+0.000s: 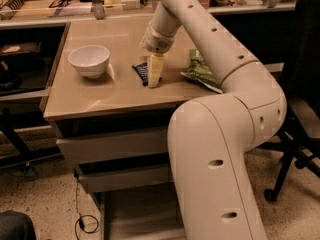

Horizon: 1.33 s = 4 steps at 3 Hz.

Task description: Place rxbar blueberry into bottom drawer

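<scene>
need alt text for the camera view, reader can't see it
A cream robot arm points its gripper down onto a dark blue rxbar blueberry on a cabinet top, between a white bowl and a green chip bag. Below, the bottom drawer stands pulled open.

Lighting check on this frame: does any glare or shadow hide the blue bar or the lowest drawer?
Camera view: warm, even light, no hard glare; the white bowl throws a soft shadow on the tabletop. The gripper, down at the tabletop, covers part of the rxbar blueberry. The bottom drawer is dimmer, its right side hidden by the arm.
</scene>
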Motion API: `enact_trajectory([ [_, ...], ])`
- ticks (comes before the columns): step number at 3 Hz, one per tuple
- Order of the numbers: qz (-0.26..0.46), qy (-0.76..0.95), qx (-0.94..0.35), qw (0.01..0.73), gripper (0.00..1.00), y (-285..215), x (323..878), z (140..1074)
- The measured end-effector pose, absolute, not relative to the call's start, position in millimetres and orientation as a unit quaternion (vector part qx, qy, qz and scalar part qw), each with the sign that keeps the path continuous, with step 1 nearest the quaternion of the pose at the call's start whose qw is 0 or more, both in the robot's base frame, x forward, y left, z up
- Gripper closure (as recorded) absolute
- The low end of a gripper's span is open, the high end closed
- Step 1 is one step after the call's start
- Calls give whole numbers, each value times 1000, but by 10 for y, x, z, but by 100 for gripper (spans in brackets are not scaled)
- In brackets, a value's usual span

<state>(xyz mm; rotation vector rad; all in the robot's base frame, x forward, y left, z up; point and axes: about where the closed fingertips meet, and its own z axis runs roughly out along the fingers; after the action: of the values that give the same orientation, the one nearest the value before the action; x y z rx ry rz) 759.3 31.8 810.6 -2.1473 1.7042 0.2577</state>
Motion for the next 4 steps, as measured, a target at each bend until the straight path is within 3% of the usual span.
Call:
enact_trajectory([
  [1, 91, 607, -765, 195, 19, 334, 7608, 8093],
  [4, 91, 607, -765, 195, 89, 334, 7608, 8093],
])
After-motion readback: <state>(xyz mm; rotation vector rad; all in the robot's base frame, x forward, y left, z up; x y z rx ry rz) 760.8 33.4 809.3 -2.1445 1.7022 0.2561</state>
